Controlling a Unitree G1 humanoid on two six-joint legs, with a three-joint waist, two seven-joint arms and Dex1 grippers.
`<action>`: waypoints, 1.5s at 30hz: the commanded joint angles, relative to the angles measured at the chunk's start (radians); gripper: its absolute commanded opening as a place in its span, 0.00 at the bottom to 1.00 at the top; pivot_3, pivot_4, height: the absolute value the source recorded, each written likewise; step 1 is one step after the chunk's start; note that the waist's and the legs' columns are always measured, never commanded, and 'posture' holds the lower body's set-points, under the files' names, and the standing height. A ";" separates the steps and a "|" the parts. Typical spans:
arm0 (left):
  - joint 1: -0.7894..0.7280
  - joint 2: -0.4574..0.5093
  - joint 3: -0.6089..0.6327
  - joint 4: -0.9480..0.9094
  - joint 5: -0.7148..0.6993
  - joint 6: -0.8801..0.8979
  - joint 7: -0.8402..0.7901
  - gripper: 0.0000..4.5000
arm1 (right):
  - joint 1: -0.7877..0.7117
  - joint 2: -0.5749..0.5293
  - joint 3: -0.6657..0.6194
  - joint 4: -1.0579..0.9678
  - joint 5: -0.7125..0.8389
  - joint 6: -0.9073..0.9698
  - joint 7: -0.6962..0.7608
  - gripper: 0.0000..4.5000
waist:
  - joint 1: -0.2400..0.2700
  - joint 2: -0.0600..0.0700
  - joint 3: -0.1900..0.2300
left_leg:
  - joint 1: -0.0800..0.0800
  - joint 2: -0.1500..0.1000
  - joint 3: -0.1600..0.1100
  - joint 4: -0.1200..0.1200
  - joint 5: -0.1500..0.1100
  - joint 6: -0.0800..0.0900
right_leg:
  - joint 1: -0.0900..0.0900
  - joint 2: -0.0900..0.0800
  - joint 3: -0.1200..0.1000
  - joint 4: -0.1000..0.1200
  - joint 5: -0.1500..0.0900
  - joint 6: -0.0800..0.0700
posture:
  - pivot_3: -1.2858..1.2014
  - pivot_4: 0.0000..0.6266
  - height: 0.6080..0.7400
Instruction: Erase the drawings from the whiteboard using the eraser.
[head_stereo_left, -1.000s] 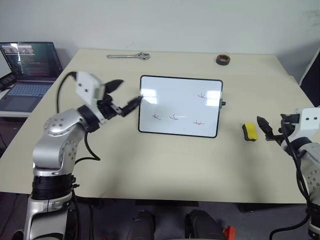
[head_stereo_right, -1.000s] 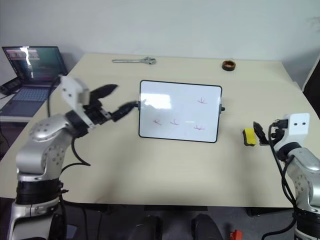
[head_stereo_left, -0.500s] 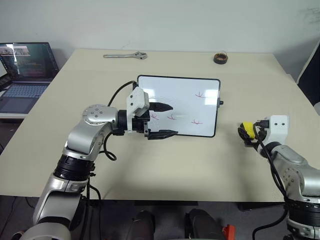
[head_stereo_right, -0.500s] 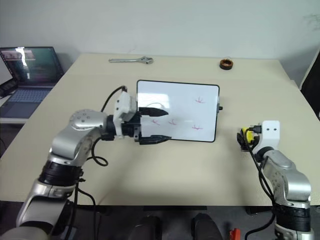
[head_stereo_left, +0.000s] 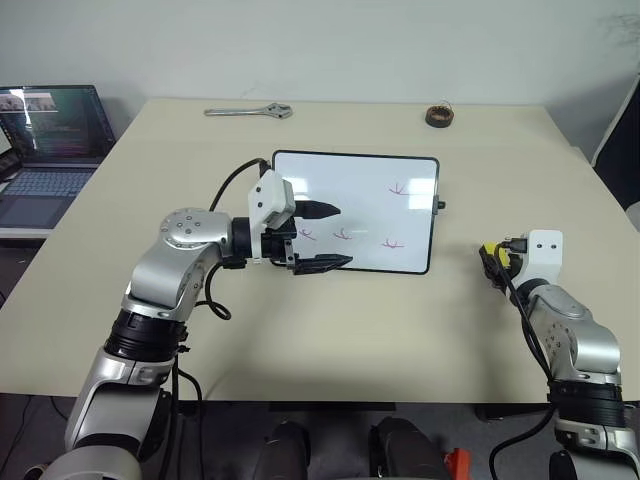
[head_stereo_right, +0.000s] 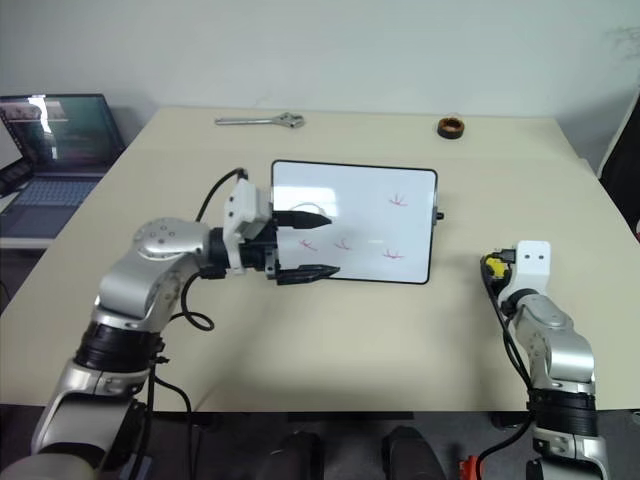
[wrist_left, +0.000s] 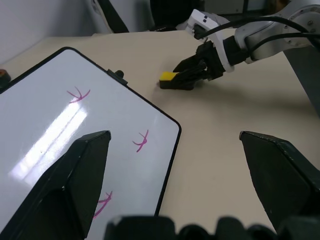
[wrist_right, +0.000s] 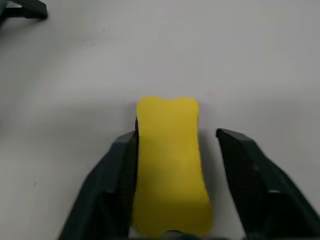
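The whiteboard (head_stereo_left: 370, 170) lies flat mid-table, with pink-red drawings (head_stereo_left: 401, 189) scattered over its right and near parts. My left gripper (head_stereo_left: 340, 237) is open, its fingers spread wide over the board's near left area and pointing right. The yellow eraser (wrist_right: 170, 160) lies on the table right of the board. My right gripper (wrist_right: 175, 135) is around it: one finger touches its side, and a narrow gap remains at the other finger. The left wrist view shows the eraser (wrist_left: 167, 77) between those black fingers beyond the board's corner.
A metal wrench (head_stereo_left: 250, 112) and a dark ring-shaped roll (head_stereo_left: 437, 116) lie near the table's far edge. An open laptop (head_stereo_left: 50, 130) stands on a separate surface at the far left. The table (head_stereo_left: 400, 320) is bare between the board and its near edge.
My left gripper swung right, from the board's left edge to over its near left part. My right gripper moved left and down around the eraser, and its jaws narrowed.
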 joint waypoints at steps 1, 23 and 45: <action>0.022 0.017 0.040 -0.050 -0.007 0.015 0.024 1.00 | -0.025 0.004 0.001 -0.015 -0.014 -0.019 0.004 0.31 | -0.001 0.000 0.000 | 0.000 0.000 0.000 0.000 0.000 0.000 | 0.000 0.000 0.000 0.000 0.000 0.000 | 0.52 0.24 1.00; 0.079 -0.030 0.097 -0.083 0.080 0.114 0.327 1.00 | -0.355 0.100 0.300 -0.029 -0.195 -0.168 0.048 0.24 | -0.005 0.001 0.001 | 0.000 0.001 -0.001 0.000 0.000 0.000 | 0.000 -0.001 -0.001 0.000 0.000 0.000 | 0.52 0.24 1.00; 0.086 -0.051 0.073 -0.065 0.090 0.073 0.310 1.00 | -0.343 0.080 0.351 0.067 -0.343 -0.205 0.090 0.24 | -0.003 0.001 0.001 | 0.000 0.001 -0.002 0.001 0.000 0.000 | 0.001 -0.003 -0.002 0.002 0.000 0.000 | 0.52 0.24 1.00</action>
